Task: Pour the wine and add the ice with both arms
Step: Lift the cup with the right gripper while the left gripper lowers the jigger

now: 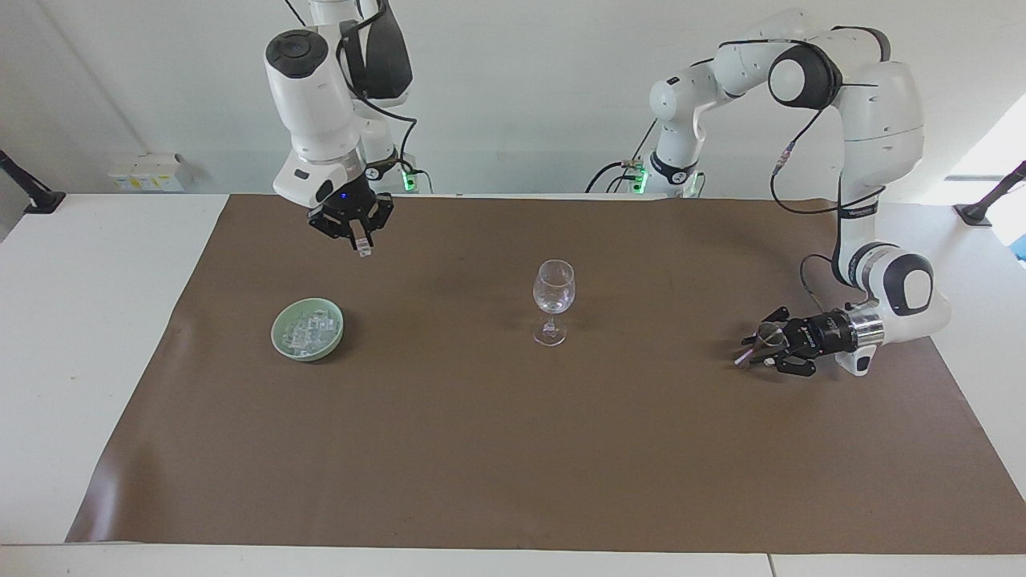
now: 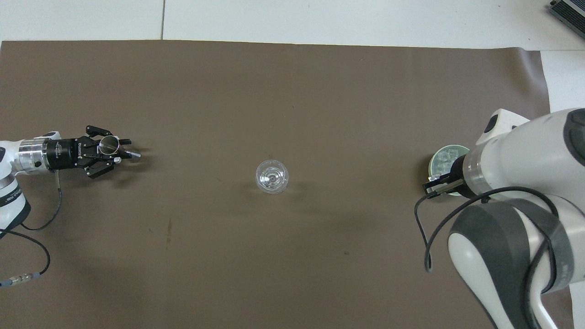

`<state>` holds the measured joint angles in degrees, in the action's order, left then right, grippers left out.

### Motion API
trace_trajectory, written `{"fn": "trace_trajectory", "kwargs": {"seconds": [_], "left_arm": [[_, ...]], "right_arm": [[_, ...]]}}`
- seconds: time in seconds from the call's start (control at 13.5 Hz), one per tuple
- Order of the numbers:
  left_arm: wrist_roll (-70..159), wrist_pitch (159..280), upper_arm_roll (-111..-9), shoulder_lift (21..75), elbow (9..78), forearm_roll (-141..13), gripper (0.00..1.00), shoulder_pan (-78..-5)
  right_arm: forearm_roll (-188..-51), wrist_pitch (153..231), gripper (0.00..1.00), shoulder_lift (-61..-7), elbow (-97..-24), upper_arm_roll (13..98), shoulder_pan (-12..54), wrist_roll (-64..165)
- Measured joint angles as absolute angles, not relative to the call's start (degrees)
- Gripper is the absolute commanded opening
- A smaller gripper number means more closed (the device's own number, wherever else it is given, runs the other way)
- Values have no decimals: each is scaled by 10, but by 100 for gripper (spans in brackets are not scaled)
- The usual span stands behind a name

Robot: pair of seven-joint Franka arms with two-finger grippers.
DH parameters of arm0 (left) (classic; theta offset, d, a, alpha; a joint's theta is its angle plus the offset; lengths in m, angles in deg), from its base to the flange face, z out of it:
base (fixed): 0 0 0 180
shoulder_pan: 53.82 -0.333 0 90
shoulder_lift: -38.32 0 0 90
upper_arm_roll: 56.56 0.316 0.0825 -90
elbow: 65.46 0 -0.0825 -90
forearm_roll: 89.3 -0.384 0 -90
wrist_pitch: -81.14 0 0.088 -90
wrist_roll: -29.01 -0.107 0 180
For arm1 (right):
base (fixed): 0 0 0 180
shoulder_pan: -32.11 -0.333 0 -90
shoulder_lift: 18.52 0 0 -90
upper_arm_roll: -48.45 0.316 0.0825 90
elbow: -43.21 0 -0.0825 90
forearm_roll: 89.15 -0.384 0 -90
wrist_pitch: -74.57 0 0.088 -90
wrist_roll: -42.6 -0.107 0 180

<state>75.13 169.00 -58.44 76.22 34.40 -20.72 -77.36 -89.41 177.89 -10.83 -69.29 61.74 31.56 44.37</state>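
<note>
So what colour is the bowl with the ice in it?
Pale green. The bowl shows best in the facing view.

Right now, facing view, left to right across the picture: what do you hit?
Green bowl of ice → right claw holding an ice cube, raised over the mat → wine glass → left claw low over the mat, opening around a small metal cup.

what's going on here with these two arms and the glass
The right gripper is raised above the mat, holding an ice cube taken from the green bowl. The left gripper is opening around a small metal cup low over the mat. The wine glass stands between them at mid-table.
</note>
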Motion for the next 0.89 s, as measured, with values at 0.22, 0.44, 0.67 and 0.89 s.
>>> {"fn": "trace_trajectory", "kwargs": {"seconds": [0.22, 0.44, 0.67, 0.89], "left_arm": [[751, 1692, -582, 762, 338, -207, 100, -774], [751, 1692, -577, 761, 328, -208, 100, -775], [749, 1692, -573, 755, 322, -228, 100, -775], [748, 1695, -573, 725, 316, -282, 100, -774]], "right_arm": [[-929, 1779, 0, -106, -681, 665, 315, 358], [-959, 1799, 0, -106, -676, 695, 315, 308], [-971, 1832, 0, -106, -676, 724, 315, 257], [-976, 1869, 0, -111, -677, 754, 312, 199]]}}
